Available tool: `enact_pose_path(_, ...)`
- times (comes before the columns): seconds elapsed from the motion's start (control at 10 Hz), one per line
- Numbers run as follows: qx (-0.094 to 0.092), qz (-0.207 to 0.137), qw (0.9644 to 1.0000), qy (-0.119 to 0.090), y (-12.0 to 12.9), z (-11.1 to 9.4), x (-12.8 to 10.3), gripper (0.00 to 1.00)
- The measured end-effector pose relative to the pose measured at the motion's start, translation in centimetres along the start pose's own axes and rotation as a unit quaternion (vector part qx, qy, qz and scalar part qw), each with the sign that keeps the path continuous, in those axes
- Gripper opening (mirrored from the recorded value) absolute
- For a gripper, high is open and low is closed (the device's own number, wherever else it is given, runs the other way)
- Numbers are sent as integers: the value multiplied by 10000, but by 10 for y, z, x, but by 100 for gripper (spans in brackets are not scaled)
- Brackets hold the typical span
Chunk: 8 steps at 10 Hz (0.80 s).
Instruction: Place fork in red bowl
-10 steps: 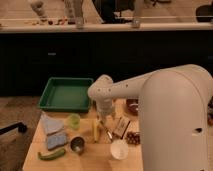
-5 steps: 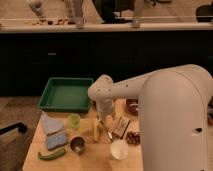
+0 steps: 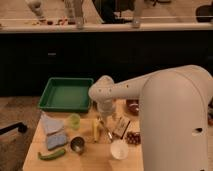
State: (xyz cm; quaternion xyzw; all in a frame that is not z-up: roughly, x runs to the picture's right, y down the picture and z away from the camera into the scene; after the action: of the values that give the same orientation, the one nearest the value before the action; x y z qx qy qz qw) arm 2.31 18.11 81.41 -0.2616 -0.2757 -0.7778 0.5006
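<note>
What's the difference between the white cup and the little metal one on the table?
The white cup is plain white; the metal cup is shiny grey steel. The white cup looks wider than the metal cup. The white cup sits right of the banana, the metal cup left of it. Both stand upright, mouths up, near the front of the table. The robot's tool hangs by the banana's far end, touching neither cup.
</note>
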Motion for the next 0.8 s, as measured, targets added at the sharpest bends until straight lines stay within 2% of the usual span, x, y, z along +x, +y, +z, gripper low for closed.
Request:
enact_pose_path(0.3,39,-268,9996,-106,-5,9,-6,53)
enact_pose_path(0.6,86,-705,9970,-293,-18,24,-8,53)
enact_pose_path(0.8,119,-879,9953,-379,-25,31,-7,53)
